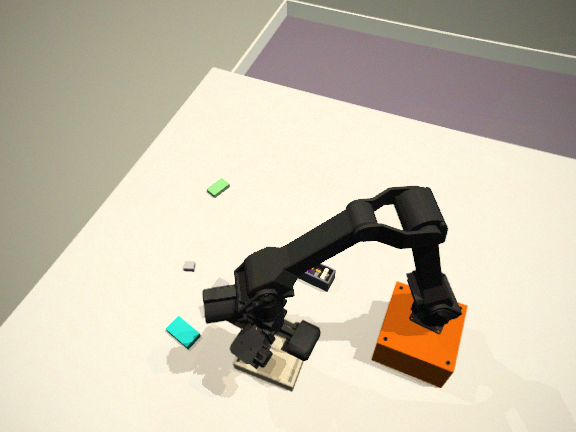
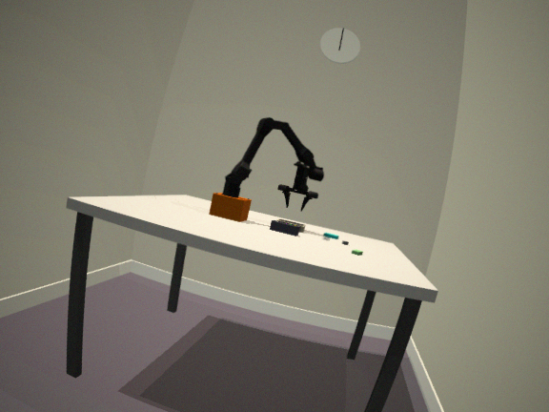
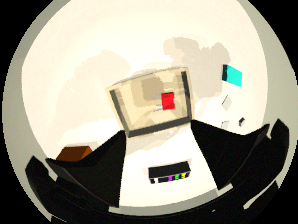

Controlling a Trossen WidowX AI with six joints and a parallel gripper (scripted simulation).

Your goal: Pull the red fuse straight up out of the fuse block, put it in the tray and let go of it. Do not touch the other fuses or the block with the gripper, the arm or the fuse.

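The red fuse lies on its side on the floor of the beige tray, near the tray's right wall in the wrist view. My gripper is open and empty, its fingers wide apart, pointing down above the tray and clear of it. In the top view the arm hides the fuse and part of the tray. The dark fuse block stands beside the tray, with purple, green and yellow fuses showing in the wrist view, apart from the fingers.
The orange arm base stands on the table. A cyan block, a small grey piece and a green block lie on the side away from the base.
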